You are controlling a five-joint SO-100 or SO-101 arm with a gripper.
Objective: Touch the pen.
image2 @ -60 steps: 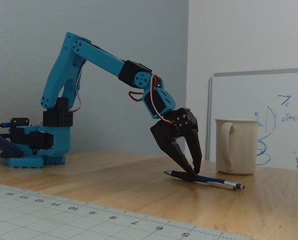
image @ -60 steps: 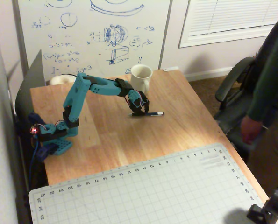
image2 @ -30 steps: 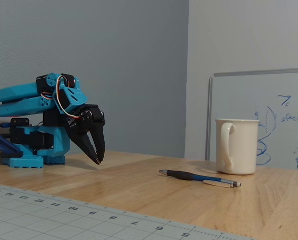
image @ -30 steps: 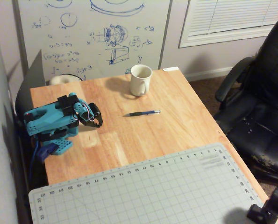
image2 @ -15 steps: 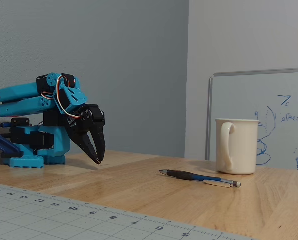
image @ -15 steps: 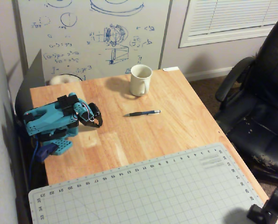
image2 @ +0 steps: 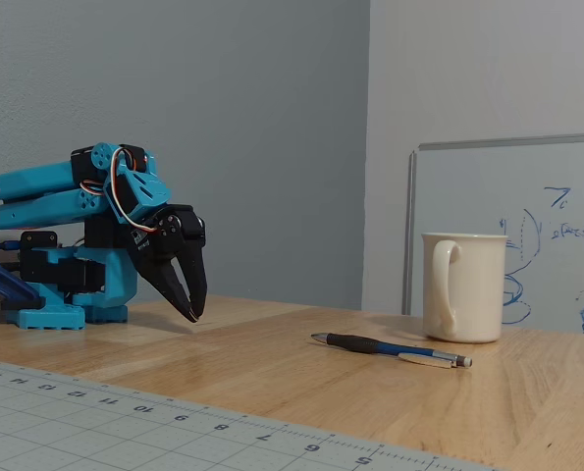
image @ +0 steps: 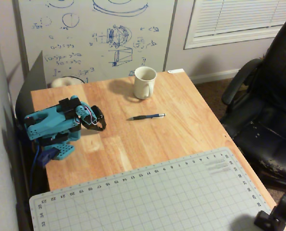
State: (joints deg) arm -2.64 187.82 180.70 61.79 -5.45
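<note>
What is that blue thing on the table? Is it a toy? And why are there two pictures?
The blue thing is a small robot arm, folded up at the edge of a wooden table. The black part at its end is its claw, which works like two fingers. It points down and looks shut, with nothing in it. One picture comes from a camera looking down from above, the other from a camera low beside the table. On the table lie a dark pen, a white mug behind it, and a gray cutting mat with numbers. The claw is apart from the pen, not touching it yet.
</note>
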